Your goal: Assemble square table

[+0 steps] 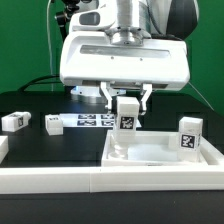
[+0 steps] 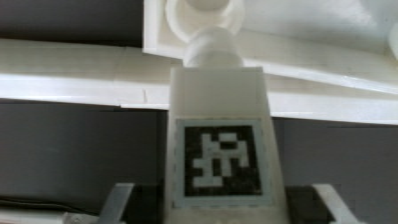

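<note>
While the arm points down at a slant over the top [image 1: 165, 152], its fingers [image 1: 108, 96] clamp an upright leg [image 1: 127, 116], lower end meeting the top's corner on the table [image 1: 55, 146].

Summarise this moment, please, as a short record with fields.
pincer: shut on held leg, which is upright
held leg tip: at a round socket of the table top; whether seated, cannot tell
second leg: upright on the table top, exterior view's right
loose legs: two, on the black table, exterior view's left
marker board: flat, between loose legs and pincer
</note>
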You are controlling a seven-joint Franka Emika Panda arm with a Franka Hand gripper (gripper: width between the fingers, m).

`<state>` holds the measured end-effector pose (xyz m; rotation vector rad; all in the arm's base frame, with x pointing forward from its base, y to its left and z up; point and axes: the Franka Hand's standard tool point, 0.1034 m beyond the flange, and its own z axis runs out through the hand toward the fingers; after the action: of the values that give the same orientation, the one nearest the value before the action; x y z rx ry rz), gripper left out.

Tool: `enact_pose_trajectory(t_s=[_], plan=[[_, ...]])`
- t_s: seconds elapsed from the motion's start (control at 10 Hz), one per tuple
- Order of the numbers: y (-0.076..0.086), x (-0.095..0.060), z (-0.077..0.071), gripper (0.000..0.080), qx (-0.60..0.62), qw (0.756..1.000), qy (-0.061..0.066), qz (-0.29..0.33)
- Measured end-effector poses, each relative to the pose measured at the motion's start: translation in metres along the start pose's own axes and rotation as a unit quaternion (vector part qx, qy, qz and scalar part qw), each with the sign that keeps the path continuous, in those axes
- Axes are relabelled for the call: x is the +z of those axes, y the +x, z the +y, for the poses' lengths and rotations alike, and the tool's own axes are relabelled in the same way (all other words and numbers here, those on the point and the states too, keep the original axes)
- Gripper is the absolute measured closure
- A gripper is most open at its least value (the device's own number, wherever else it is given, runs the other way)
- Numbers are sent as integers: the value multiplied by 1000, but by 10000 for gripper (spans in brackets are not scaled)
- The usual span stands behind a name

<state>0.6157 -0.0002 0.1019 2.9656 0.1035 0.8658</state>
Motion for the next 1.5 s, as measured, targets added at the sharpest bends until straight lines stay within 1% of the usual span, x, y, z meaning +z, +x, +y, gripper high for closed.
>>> enact_pose_trajectory(t_s=[0.2,0.3,0.4,0.7,0.8,1.2,1.5], plan=[[-2,0,3,509,1,1000,-1,-1],[-4,1,11,509,9,1000,-3,-3],[-5,1,14,509,13,1000,-2,-4],[-7,1,14,509,14,1000,-2,-6],[-7,1,14,509,14,1000,-2,-6],[-7,3,-2,509,10,1000,5,-6],[-7,4,-1,509,9,1000,1,1]])
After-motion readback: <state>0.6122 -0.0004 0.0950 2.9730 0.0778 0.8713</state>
